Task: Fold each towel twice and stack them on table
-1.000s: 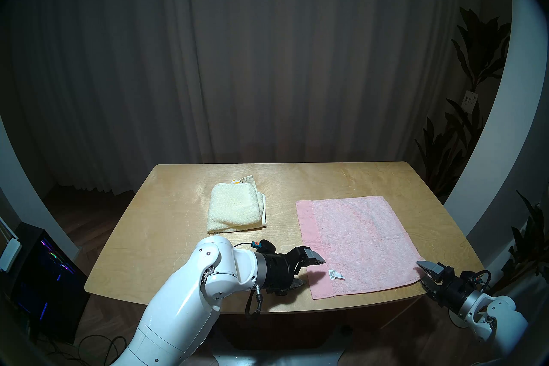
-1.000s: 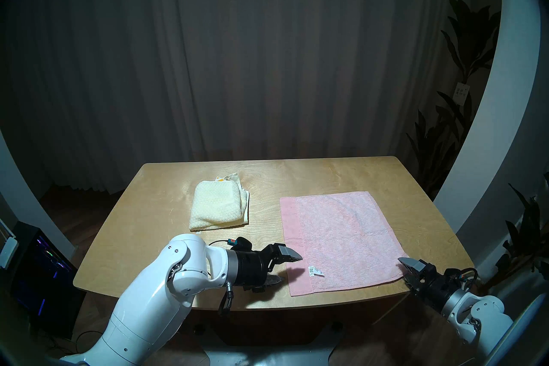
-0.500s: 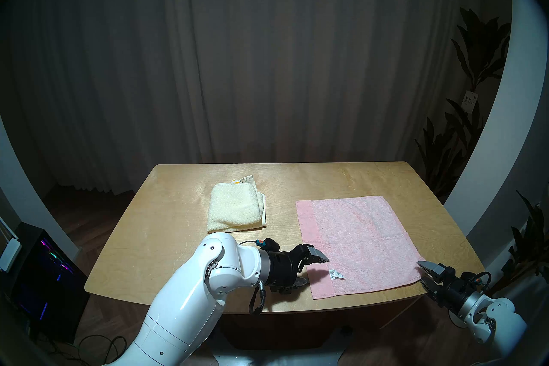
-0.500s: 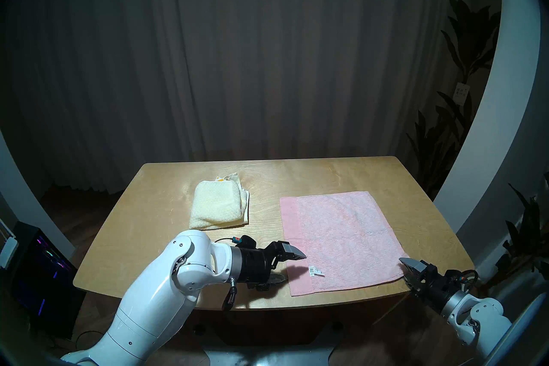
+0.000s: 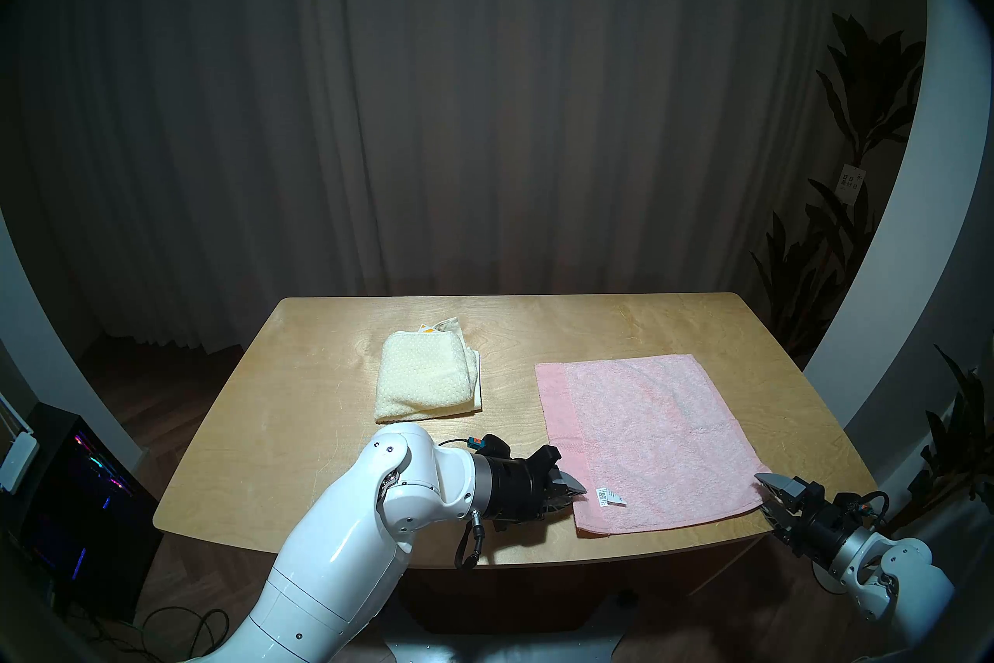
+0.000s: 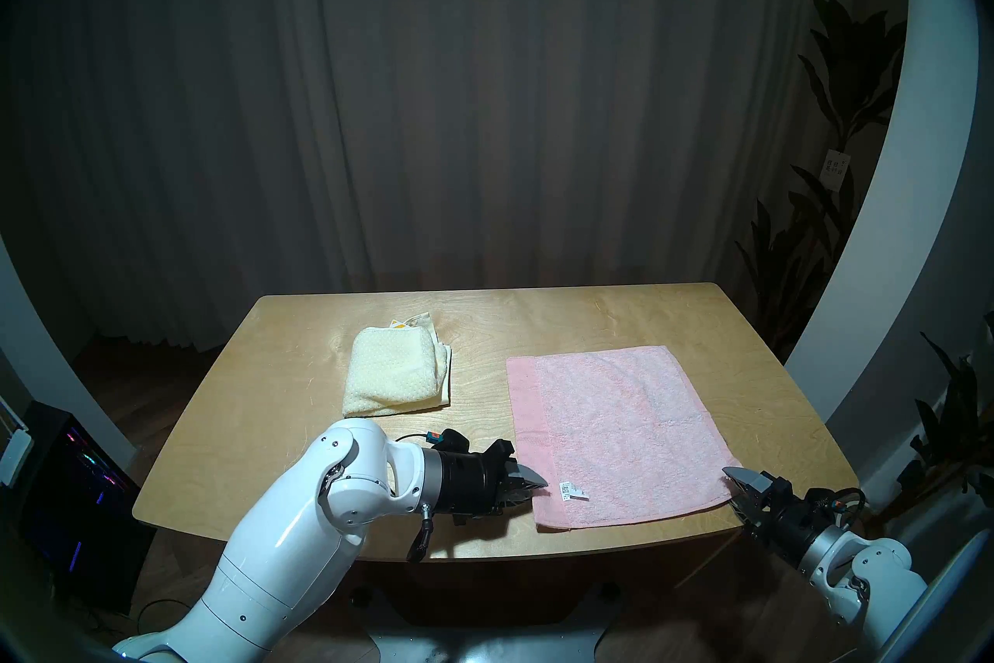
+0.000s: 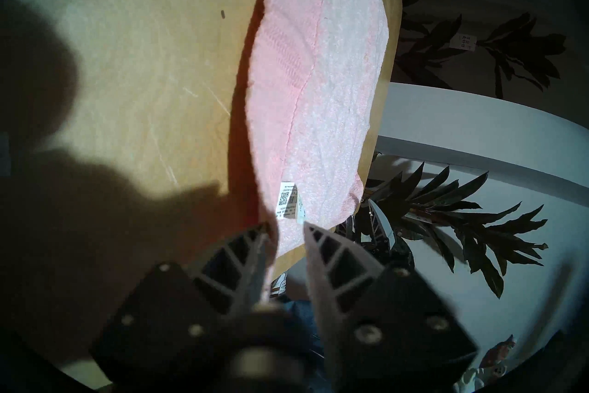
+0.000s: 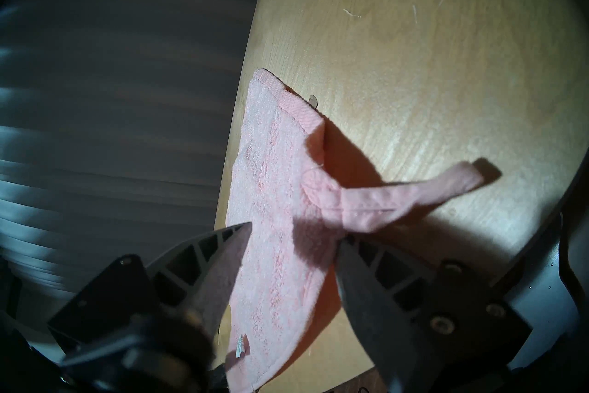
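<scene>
The pink towel lies flat on the right of the table, with its white label near the front left corner. My left gripper is closing on the towel's near left edge; the left wrist view shows the cloth between the fingers. My right gripper is open and straddles the towel's near right corner; the right wrist view shows the towel and its corner loop between the spread fingers. The cream-yellow dotted towel lies folded at the left centre.
The pink towel's near edge lies close to the table's front edge. A dark computer case stands on the floor at the left. Tall plants stand beyond the table's right side. A dark curtain hangs behind.
My left gripper moved forward onto the pink towel's near left edge and is closing on it; that corner has shifted a little to the right. The right gripper has not moved.
</scene>
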